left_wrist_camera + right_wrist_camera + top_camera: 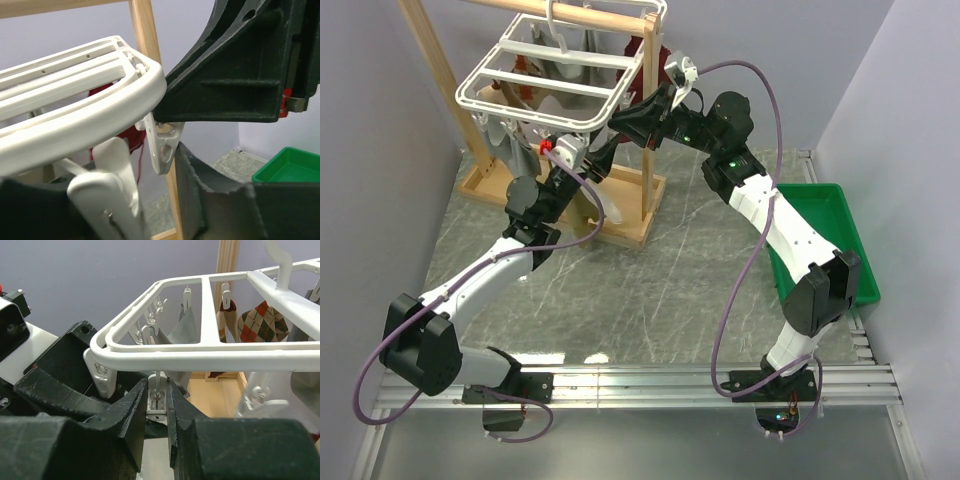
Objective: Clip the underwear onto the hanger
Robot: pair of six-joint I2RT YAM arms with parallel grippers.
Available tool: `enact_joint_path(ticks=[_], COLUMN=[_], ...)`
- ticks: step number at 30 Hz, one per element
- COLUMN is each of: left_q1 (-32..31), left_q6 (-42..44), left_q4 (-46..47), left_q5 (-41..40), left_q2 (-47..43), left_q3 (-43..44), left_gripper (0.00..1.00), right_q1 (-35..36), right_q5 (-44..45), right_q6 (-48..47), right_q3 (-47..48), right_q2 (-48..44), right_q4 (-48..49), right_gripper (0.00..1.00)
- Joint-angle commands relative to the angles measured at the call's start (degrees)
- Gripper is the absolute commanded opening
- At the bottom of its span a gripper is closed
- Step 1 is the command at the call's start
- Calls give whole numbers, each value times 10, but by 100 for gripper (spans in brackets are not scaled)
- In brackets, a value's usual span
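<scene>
The white grid hanger hangs from the wooden stand, with clips dangling under its rim. My right gripper is at the hanger's near right corner, shut on one white clip and squeezing it from both sides. My left gripper is just below that corner and holds the dull tan underwear up. In the left wrist view one dark finger of that gripper stands just right of and below a hanging clip. The other left finger is mostly hidden.
The wooden frame stand carries the hanger, and its base lies on the table. A grey garment, argyle socks and a dark red garment hang from other clips. A green bin sits at the right.
</scene>
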Motion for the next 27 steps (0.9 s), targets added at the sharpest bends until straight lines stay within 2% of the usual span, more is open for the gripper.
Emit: enact_joint_path(ticks=[1, 5, 6, 9, 12, 16, 18, 21, 23, 25, 27], left_q1=[-3, -3, -4, 0, 7, 21, 21, 18, 13, 1, -5], left_q6=[5, -12, -23, -60, -93, -127, -125, -95, -73, -11, 42], left_q4=[29, 24, 23, 14, 2, -8, -15, -42, -45, -50, -64], left_q5=[21, 28, 38, 60, 75, 105, 107, 68, 53, 34, 10], left_q2=[0, -3, -4, -11, -16, -14, -11, -3, -2, -4, -5], left_q3=[27, 24, 25, 26, 28, 35, 41, 55, 54, 50, 50], left_gripper=[42, 28, 21, 12, 4, 1, 1, 1, 1, 1, 0], right_q1=[4, 2, 0, -16, -41, -61, -61, -58, -53, -45, -38], right_q5=[0, -7, -12, -40, -63, -94, -97, -50, 16, 52, 85], right_q6=[14, 19, 22, 41, 78, 125, 129, 117, 112, 106, 107], right_q3=[16, 18, 18, 16, 28, 51, 50, 58, 56, 63, 64], right_q2=[-17, -18, -18, -16, -3, 15, 16, 10, -3, -13, -20], right_q4=[12, 13, 16, 41, 73, 92, 97, 35, -23, -103, -141], right_gripper=[15, 21, 31, 56, 64, 66, 63, 52, 48, 43, 43])
